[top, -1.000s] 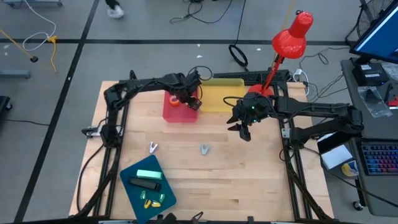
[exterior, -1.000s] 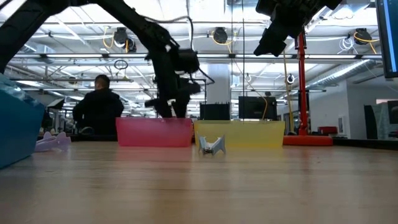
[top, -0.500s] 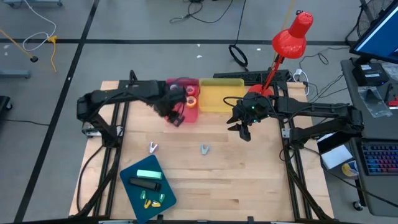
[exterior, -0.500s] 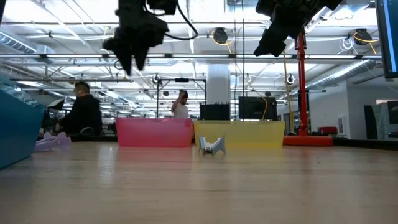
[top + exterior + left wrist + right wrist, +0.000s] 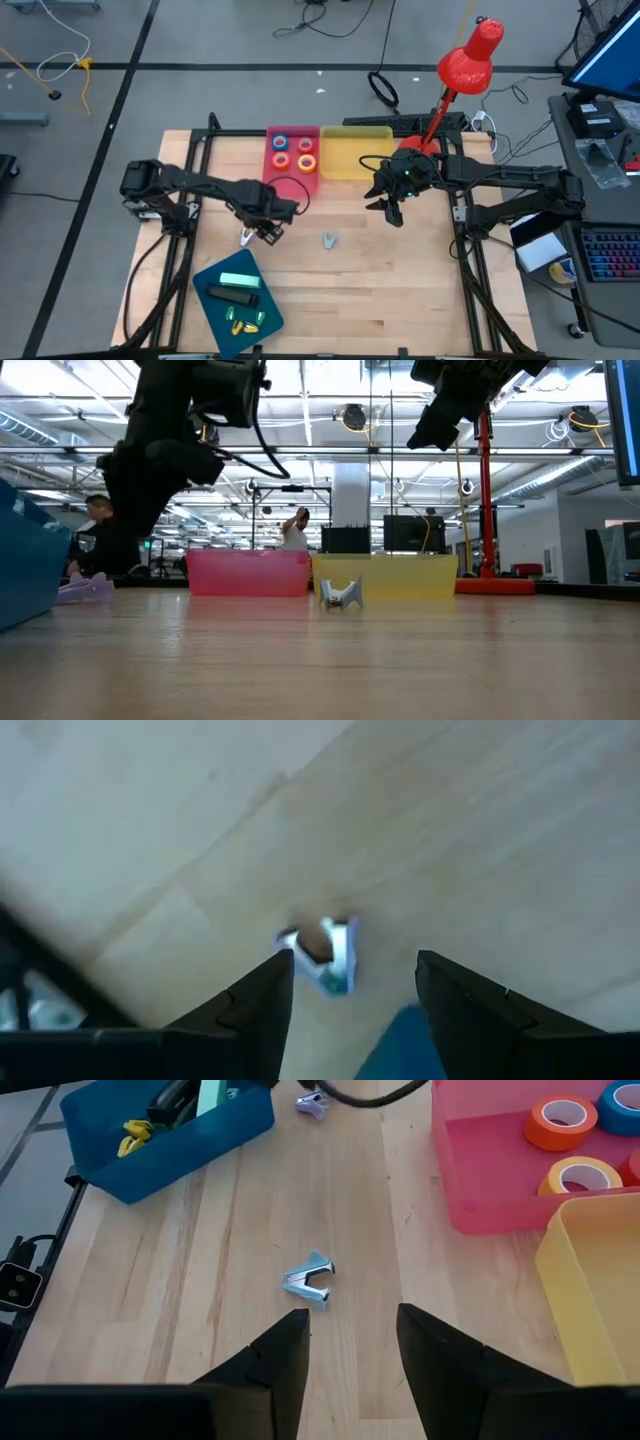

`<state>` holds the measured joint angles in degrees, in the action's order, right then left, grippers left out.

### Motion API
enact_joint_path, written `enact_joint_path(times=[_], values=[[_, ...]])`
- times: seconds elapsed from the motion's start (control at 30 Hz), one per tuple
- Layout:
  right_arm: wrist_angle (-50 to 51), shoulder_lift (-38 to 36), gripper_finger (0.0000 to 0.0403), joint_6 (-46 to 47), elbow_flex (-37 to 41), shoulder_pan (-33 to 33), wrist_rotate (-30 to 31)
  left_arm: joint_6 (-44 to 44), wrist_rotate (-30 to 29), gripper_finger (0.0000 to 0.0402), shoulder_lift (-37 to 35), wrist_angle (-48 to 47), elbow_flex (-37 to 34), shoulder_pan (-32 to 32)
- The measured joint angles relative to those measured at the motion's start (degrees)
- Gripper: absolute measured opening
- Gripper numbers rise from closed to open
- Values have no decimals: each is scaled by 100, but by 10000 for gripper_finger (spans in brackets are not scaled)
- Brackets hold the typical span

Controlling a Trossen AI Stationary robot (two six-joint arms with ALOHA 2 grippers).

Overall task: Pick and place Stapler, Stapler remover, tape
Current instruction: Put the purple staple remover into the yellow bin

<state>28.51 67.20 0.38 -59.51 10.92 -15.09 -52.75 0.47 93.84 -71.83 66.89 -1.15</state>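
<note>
A: Pink tray (image 5: 283, 184) at the back of your table holds all 4 tape rolls: orange (image 5: 281, 161), yellow (image 5: 307, 161), red (image 5: 281, 143) and blue (image 5: 305, 145). Beside it, touching, you see the yellow tray (image 5: 352, 160).

B: Where do you find the left gripper (image 5: 262, 229)?

A: You see it low over the bare wood, its fingers (image 5: 255, 1005) spread apart and empty. In its wrist view a small pale staple remover (image 5: 325, 952) lies just ahead between the 2 fingertips, not touching them. From above, that remover (image 5: 246, 237) lies just beside the gripper.

B: And the second remover?

A: You find the grey staple remover (image 5: 329, 239) alone near the table's middle, jaws facing the back trays.

B: The right gripper?

A: You see it hanging high in front of the yellow tray, fingers parted, holding nothing.

B: The stapler?

A: You see a green stapler (image 5: 240, 281) lying in the blue tray (image 5: 211, 303) at the front, next to a black one (image 5: 232, 296).
</note>
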Motion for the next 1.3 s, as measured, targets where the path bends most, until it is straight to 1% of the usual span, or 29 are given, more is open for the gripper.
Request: enact_joint_path(times=[0.13, 0.33, 0.53, 0.67, 0.8, 0.9, 1.03, 1.3], values=[[2, 0, 144, -2, 0, 0, 0, -195, 3, 211, -4, 288, -312, -97], [2, 0, 144, -2, 0, 0, 0, -249, 13, 211, -4, 295, -460, -190], [2, 0, 144, -2, 0, 0, 0, -364, 367, 211, -4, 371, -688, -322], [2, 0, 144, -48, 0, 0, 1, -491, 551, 211, -4, 759, -964, -434], [1, 0, 144, -87, 0, -1, 2, -501, 544, 211, -4, 1183, -1151, -495], [0, 0, 144, -87, 0, -1, 2, -506, 531, 207, -4, 1306, -1264, -490], [-2, 0, 144, -87, 0, -1, 2, -457, 523, 175, -4, 1431, -1395, -490], [-16, 0, 144, -87, 0, -2, 2, -320, 489, 74, -4, 1960, -1724, -468]])
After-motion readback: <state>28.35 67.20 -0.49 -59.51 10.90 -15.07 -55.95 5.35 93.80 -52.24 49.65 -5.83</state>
